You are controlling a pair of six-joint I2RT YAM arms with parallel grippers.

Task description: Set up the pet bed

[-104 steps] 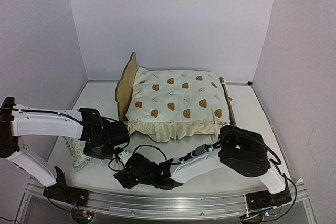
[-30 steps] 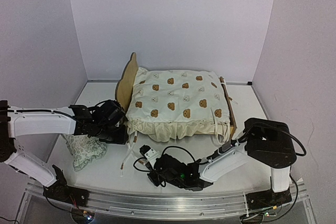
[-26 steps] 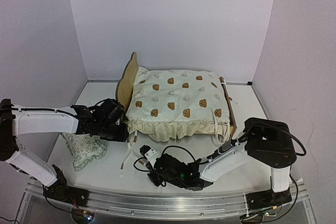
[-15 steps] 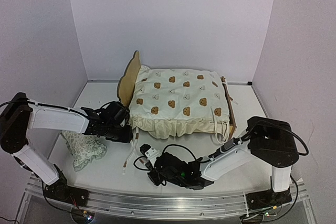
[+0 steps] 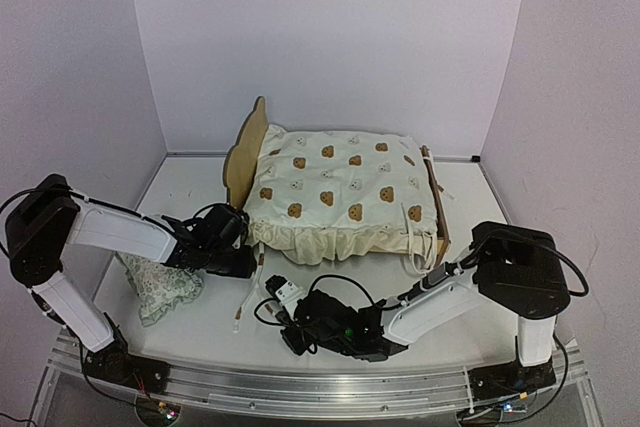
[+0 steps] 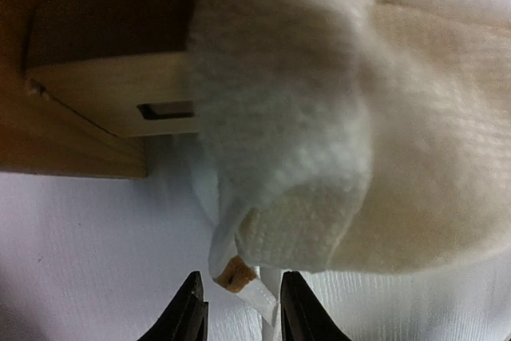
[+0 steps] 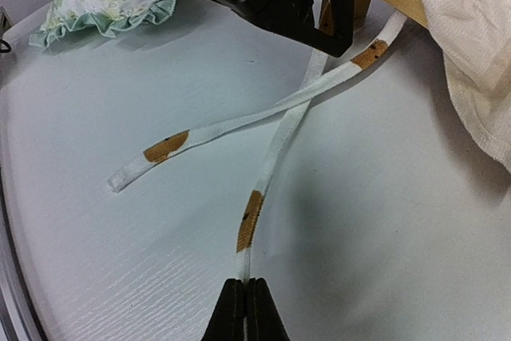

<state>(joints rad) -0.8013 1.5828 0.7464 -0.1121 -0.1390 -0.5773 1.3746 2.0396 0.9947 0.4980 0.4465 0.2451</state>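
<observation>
While our right claw [image 7: 244,285] clamps a tie [image 7: 254,213] end, our left claw [image 6: 242,285] stands parted.
Just beyond the left claw we see a corner of the pet bed [image 6: 104,93] under its cover [image 6: 319,117], on the desk [image 7: 96,261].

You see only the headboard and one rail of the pet bed [image 5: 240,152]; the cover [image 5: 340,187] hides its base. The left wrist view blurs that cover. The end of the tie [image 7: 254,213] vanishes between the tips of the right claw [image 7: 245,281].
</observation>
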